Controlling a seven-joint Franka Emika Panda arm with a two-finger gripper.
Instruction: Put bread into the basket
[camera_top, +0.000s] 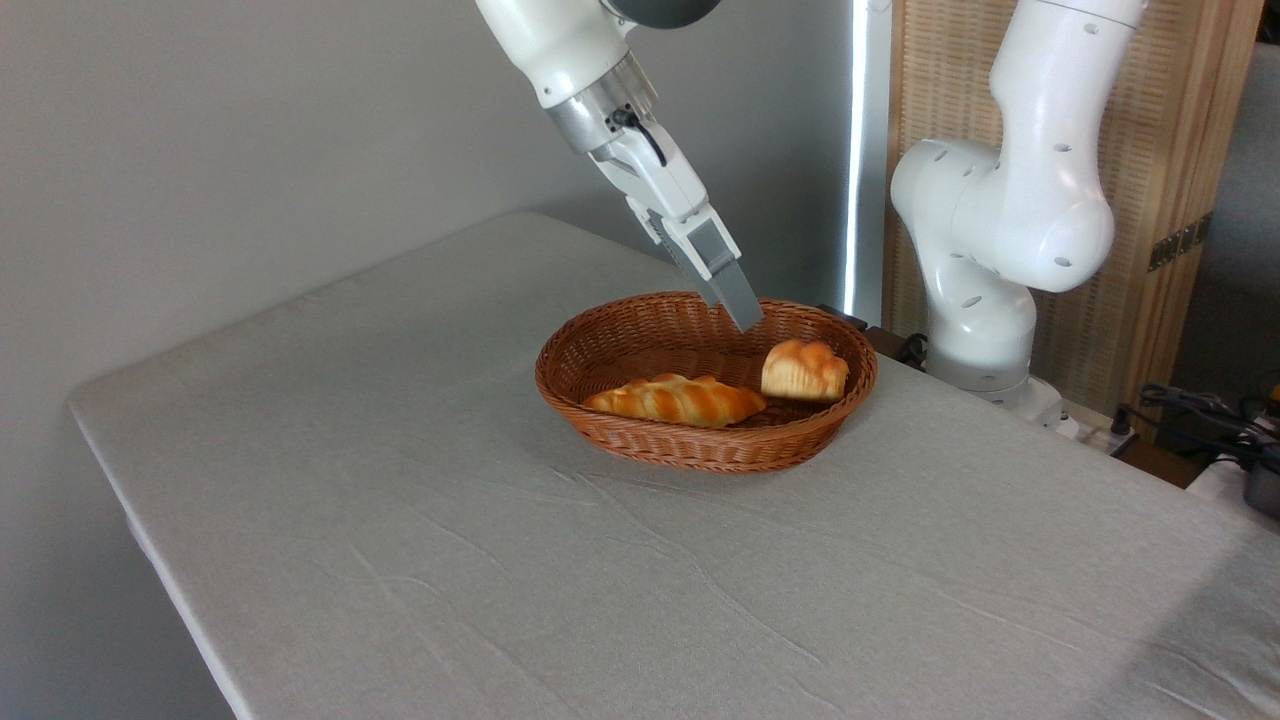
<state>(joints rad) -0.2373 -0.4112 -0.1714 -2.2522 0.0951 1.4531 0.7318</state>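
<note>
The bread (805, 369), a small golden bun with a ridged pale base, lies tilted inside the right end of the basket (650, 448). The basket is oval brown wicker and stands mid-table. My gripper (738, 308) hangs slanted just above the basket's far rim, up and to the left of the bun, apart from it. Its grey fingers (730, 280) hold nothing, and the jaws look open.
A long striped twisted loaf (676, 400) lies in the basket's front left part, next to the bun. The arm's white base (985, 300) stands behind the table's right edge, with cables (1190, 405) beyond it. Grey cloth covers the table (400, 500).
</note>
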